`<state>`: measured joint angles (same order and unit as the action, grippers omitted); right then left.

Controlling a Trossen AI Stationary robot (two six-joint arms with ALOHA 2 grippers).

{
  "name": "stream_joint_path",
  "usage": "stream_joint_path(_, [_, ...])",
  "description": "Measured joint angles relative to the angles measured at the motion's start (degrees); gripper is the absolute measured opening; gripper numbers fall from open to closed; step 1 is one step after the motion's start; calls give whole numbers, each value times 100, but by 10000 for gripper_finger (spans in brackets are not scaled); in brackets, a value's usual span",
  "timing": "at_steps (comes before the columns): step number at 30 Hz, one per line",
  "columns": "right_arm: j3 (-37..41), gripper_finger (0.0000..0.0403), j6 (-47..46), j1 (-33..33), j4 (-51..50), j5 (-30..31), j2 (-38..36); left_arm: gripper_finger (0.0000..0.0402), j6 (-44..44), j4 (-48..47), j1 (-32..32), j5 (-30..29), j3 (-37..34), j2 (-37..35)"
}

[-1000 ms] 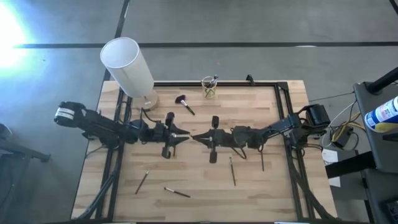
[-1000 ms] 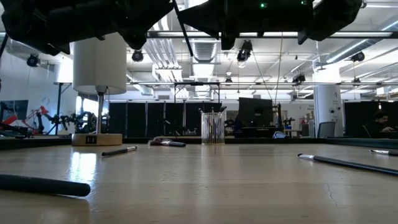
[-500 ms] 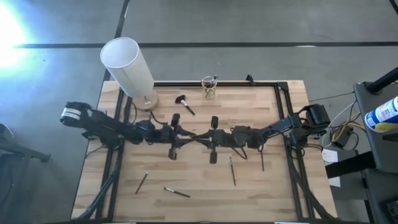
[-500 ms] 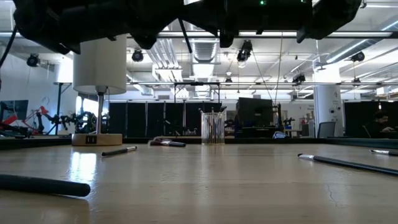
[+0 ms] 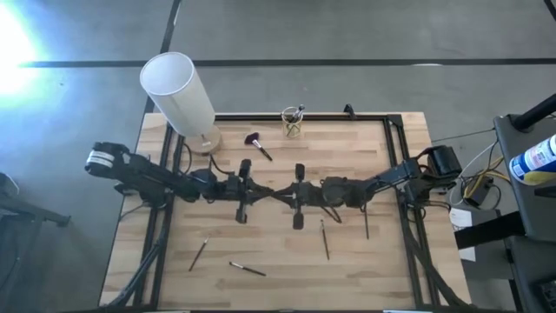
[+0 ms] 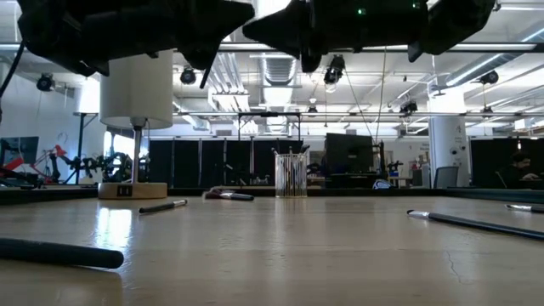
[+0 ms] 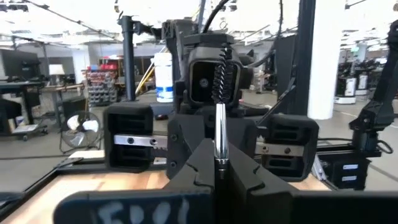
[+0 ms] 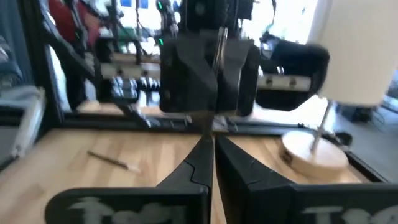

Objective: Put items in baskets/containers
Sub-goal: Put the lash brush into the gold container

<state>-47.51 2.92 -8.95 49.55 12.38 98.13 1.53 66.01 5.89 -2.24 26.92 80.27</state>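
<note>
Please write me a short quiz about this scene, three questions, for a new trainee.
1. True or false: the glass cup at the table's far edge already holds brushes.
2. Where do the left gripper and right gripper meet? A: above the table's middle. B: over the cup. C: beside the white cylinder.
3. What is the left gripper shut on?

Key: 1 true. 2 A. 3 a spiral-headed brush.
</note>
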Motion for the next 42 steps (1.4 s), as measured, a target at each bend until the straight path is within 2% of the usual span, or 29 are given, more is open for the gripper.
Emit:
stream_joint_path(6, [0, 12, 7, 3, -469, 713, -68, 7, 64, -309, -2, -386, -10, -13])
stream_joint_path(18, [6, 15, 78, -145, -600, 732, -463, 7, 157, -300, -4, -485, -78, -26])
stream_joint_path(22, [-15, 43, 115, -160, -596, 730, -505, 7, 157, -305, -4, -514, -82, -26])
stream_joint_path(29, [-209, 129, 118, -155, -612, 725, -501, 7, 153, -311, -4, -511, -82, -26])
stream_joint_path(33, [-469, 164, 120, -143, -582, 724, -445, 7, 152, -307, -4, -496, -82, -26])
stream_joint_path(38, [-782, 176, -97, -7, -999, 690, -430, 7, 139, -310, -4, -492, -75, -24])
stream_joint_path(42, [-898, 161, -175, 96, -1190, 388, -429, 7, 137, -307, -7, -492, -73, -24])
